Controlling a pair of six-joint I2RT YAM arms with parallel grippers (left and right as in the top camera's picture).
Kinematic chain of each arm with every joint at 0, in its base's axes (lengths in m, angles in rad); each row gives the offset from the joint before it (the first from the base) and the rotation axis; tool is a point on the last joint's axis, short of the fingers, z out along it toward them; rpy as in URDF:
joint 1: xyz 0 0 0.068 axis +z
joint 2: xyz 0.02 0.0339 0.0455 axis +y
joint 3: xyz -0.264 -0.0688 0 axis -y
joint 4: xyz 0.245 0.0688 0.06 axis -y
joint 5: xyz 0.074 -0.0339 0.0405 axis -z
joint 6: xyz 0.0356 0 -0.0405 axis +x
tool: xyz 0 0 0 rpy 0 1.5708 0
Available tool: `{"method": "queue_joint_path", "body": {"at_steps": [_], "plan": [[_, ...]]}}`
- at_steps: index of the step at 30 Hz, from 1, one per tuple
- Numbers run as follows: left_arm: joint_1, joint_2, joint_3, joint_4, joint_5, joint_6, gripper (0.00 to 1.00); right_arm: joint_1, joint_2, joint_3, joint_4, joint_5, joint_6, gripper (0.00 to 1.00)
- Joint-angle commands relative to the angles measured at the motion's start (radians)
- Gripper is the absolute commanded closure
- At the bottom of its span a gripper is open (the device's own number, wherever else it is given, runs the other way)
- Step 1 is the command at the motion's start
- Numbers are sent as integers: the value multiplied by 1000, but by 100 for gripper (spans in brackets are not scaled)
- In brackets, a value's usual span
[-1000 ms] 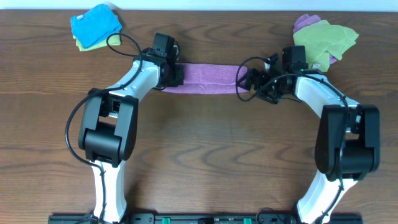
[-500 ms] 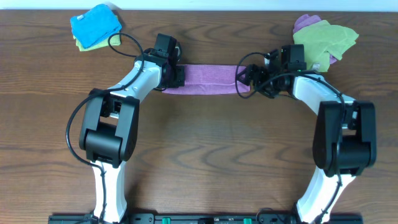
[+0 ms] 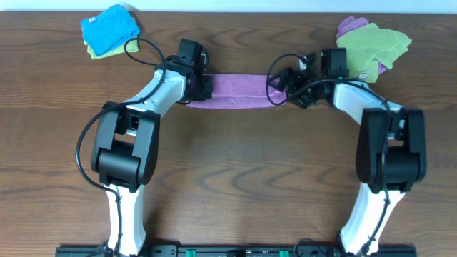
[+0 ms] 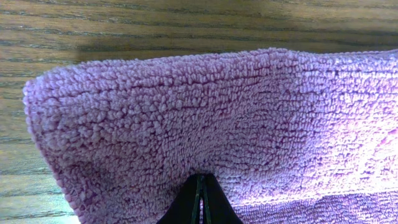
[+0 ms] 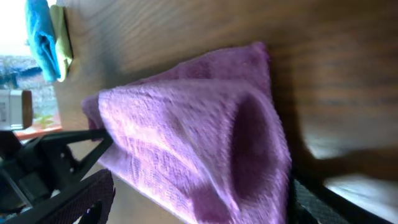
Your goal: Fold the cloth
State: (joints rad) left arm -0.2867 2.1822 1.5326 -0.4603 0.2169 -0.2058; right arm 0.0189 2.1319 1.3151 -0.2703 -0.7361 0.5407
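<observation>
Cloth folded strip; left gripper pinches end, right gripper straddles other.

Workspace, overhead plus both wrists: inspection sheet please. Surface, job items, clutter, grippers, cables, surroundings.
Surface: wooden table, brown grain.
Job's things: purple cloth, folded to a narrow strip, spans between the two grippers.
Clutter: blue cloth stacked on a yellow-green one, far left; lime-green cloth over a second purple cloth, far right.
Grippers: left gripper shut on the strip's left end; right gripper open, jaws either side of the right end.
Cables: black cables loop at each wrist, above the table.
Surroundings: pale strip past the far edge; dark rail at the near edge.
</observation>
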Motion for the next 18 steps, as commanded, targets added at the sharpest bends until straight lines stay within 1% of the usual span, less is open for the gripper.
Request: {"method": "queue_joint_path", "body": {"at_steps": [1, 4, 8, 11, 15, 18], "plan": [[-8, 17, -17, -12, -14, 0, 94, -45, 94, -67, -77, 137, -28, 12], [-8, 17, -17, -8, -14, 0, 94, -42, 96, -77, -78, 156, -33, 13], [-8, 17, -17, -7, -14, 0, 94, -21, 126, -87, -14, 156, -10, 17], [-8, 17, -17, -7, -14, 0, 94, -18, 171, -87, 22, 116, 6, 20], [-8, 17, -17, -7, -14, 0, 94, -17, 223, -86, 77, 71, 50, 20], [-8, 17, -17, -6, -14, 0, 94, -6, 237, -86, 92, 62, 50, 21]]}}
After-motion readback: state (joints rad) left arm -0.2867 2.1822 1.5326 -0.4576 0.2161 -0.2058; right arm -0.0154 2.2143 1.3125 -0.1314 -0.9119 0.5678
